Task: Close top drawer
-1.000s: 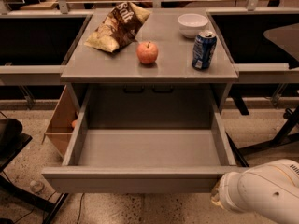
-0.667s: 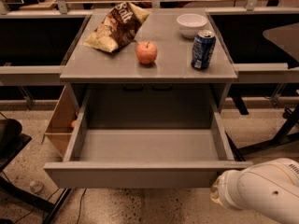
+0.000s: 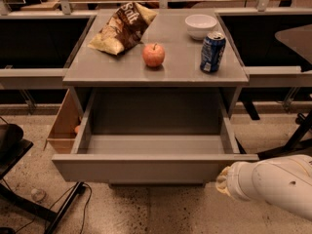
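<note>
The top drawer [image 3: 146, 168] is a wide grey box with a flat, handleless front, pulled out partway from under the grey cabinet top [image 3: 112, 69]. Its inside is empty. My gripper [image 3: 225, 181] is at the end of the white arm [image 3: 278, 184] at the lower right. It sits against the right end of the drawer's front panel, just below its lower edge. The two lower drawers are hidden behind the open drawer's front.
On the cabinet top lie a chip bag [image 3: 122, 28], a red apple [image 3: 153, 55], a blue soda can [image 3: 213, 51] and a white bowl [image 3: 201, 25]. An open cardboard box [image 3: 63, 126] stands left of the drawer. A black chair [image 3: 9, 145] and cables [image 3: 63, 204] are at the lower left.
The drawer's front panel has moved back toward the cabinet, so less of the drawer's inside shows. My arm has moved forward with it.
</note>
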Motion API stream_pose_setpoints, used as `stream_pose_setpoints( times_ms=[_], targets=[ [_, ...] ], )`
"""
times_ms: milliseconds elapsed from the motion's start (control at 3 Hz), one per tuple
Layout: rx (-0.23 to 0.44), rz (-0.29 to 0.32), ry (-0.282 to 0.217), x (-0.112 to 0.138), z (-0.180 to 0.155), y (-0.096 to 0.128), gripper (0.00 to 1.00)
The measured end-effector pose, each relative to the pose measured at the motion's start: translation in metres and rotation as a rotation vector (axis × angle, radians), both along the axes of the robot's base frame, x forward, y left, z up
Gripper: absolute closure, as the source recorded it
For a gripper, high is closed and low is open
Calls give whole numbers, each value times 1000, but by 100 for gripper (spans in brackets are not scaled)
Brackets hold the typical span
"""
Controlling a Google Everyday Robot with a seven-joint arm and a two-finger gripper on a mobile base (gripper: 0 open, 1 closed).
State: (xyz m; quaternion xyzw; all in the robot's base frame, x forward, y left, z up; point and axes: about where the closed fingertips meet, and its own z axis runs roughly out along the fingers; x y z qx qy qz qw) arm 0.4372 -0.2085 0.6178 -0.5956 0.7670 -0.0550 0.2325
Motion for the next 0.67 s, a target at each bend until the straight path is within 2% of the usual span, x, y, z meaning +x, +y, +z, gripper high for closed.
stream_pose_setpoints(
  times_ms=[333,667],
  targets=[
    [0,0,0,0,0,0,100],
    [19,6,-45,22,-3,1,100]
  ],
)
